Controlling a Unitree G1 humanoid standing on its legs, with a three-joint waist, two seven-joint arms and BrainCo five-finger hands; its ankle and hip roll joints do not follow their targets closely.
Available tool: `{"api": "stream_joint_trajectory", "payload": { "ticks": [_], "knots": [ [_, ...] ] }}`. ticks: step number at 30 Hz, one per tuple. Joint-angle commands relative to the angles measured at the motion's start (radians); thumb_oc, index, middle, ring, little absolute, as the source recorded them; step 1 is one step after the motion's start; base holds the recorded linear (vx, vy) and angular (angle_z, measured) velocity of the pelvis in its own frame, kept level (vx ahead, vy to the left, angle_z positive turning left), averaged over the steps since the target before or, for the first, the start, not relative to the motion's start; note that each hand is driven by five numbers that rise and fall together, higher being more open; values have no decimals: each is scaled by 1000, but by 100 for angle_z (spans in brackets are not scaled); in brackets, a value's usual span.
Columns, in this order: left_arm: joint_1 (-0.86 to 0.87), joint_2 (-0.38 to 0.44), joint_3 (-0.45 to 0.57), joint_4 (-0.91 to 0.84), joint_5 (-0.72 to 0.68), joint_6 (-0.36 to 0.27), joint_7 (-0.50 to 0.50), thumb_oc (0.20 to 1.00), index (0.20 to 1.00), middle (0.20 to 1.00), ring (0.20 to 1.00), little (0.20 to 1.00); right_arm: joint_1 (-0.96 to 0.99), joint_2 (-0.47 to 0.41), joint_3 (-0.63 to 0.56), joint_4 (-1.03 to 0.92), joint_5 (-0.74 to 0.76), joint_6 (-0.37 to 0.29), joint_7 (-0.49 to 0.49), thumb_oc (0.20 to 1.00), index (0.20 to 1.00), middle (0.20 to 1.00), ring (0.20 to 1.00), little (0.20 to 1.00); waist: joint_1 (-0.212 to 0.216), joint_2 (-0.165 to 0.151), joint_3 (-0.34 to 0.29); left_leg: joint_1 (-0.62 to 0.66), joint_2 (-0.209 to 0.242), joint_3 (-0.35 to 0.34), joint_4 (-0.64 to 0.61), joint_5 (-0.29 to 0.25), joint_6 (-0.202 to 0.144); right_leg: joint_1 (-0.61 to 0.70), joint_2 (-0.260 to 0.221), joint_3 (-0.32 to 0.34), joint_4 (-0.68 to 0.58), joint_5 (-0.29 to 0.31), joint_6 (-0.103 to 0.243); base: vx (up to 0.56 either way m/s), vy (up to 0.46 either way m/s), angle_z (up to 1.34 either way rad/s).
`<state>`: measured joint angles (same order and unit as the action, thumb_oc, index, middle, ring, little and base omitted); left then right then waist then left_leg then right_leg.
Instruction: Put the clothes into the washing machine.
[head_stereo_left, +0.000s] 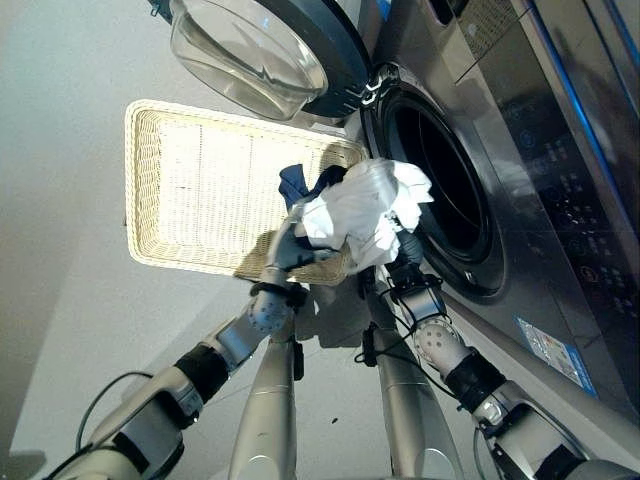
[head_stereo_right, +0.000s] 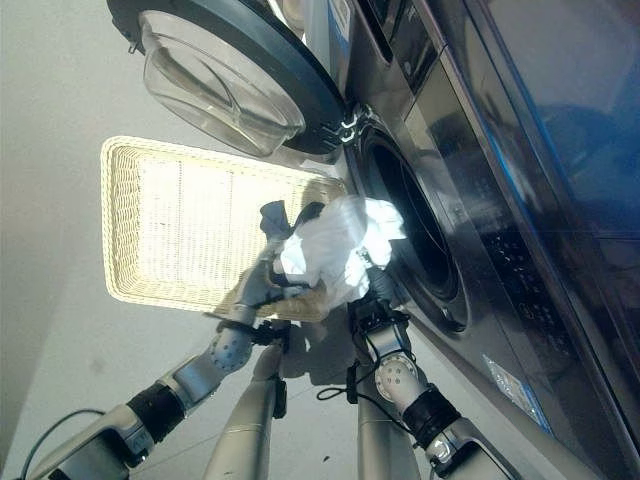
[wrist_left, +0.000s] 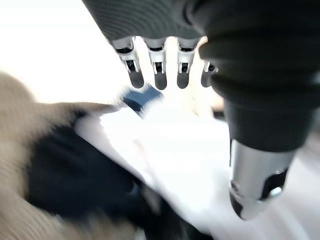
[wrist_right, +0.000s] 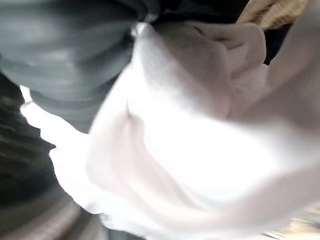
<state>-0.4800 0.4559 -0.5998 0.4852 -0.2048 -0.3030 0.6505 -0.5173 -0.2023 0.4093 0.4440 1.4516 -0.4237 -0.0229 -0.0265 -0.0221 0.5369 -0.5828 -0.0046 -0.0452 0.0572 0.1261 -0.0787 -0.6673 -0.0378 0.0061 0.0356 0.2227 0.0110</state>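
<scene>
Left eye view: a wicker basket (head_stereo_left: 190, 190) sits on the floor at left. The left hand (head_stereo_left: 288, 247), fingers straight and relaxed, touches a bundle of white and dark clothes (head_stereo_left: 365, 210) held up just before the washing machine (head_stereo_left: 520, 170) drum opening. The right hand (head_stereo_left: 405, 248) is under the cloth; its fingers cannot be told.

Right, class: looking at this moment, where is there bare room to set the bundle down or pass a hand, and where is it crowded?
Free: the round drum opening of the grey washing machine, and the pale bottom of the cream wicker basket away from the machine. Crowded: the basket's corner beside the machine, where the left hand, right hand, white clothes and dark blue cloth bunch together.
</scene>
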Motion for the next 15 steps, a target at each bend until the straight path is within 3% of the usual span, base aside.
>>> {"api": "stream_joint_trajectory", "payload": {
  "ticks": [1,5,9,10,12,13,14,15],
  "knots": [
    [29,-24,71,-33,-137,-97,56,1000,1000,1000,1000,1000,-31,-25,-104,-42,86,-94,48,200,200,200,200,200,23,77,-17,-41,-81,-15,-36,88,50,10,7,-81,61,-16,52,44,-24,4],
    [67,-52,203,50,-295,-128,0,1000,1000,1000,1000,1000,-114,-61,-260,70,225,-62,41,200,200,200,200,200,41,102,-17,-42,-90,-14,-23,79,45,11,-8,-95,70,-26,50,35,-29,9],
    [92,-62,297,125,-409,-154,-74,1000,1000,1000,1000,1000,-210,-131,-387,158,398,-70,27,200,200,200,200,200,52,117,-17,-45,-91,-7,-16,72,40,13,-15,-106,74,-37,49,35,-34,7],
    [108,-70,325,149,-440,-166,-99,1000,1000,1000,1000,1000,-252,-163,-431,181,444,-141,1,200,200,200,200,200,57,123,-17,-47,-92,-6,-12,68,40,12,-15,-108,77,-42,47,43,-22,5],
    [124,-72,343,170,-457,-178,-122,1000,1000,1000,1000,1000,-299,-208,-472,211,473,-185,-14,200,200,200,200,200,61,129,-17,-48,-93,-4,-8,64,40,12,-15,-110,80,-47,45,43,-13,2],
    [142,-70,360,191,-468,-185,-151,1000,1000,1000,1000,1000,-345,-262,-514,244,501,-276,-37,200,200,200,200,200,64,135,-17,-49,-93,-3,-2,60,40,10,-15,-110,84,-52,43,42,1,0],
    [148,-69,365,202,-471,-193,-167,1000,1000,1000,1000,1000,-371,-293,-533,264,515,-297,-40,200,200,200,200,200,66,139,-17,-49,-92,-2,1,56,40,9,-15,-110,86,-55,43,62,-1,0],
    [161,-67,370,217,-465,-200,-188,1000,1000,1000,1000,1000,-396,-334,-564,286,521,-377,-52,200,200,200,200,200,68,142,-17,-45,-92,-2,4,49,41,13,-14,-109,90,-62,42,81,-8,-1]
  ]
}}
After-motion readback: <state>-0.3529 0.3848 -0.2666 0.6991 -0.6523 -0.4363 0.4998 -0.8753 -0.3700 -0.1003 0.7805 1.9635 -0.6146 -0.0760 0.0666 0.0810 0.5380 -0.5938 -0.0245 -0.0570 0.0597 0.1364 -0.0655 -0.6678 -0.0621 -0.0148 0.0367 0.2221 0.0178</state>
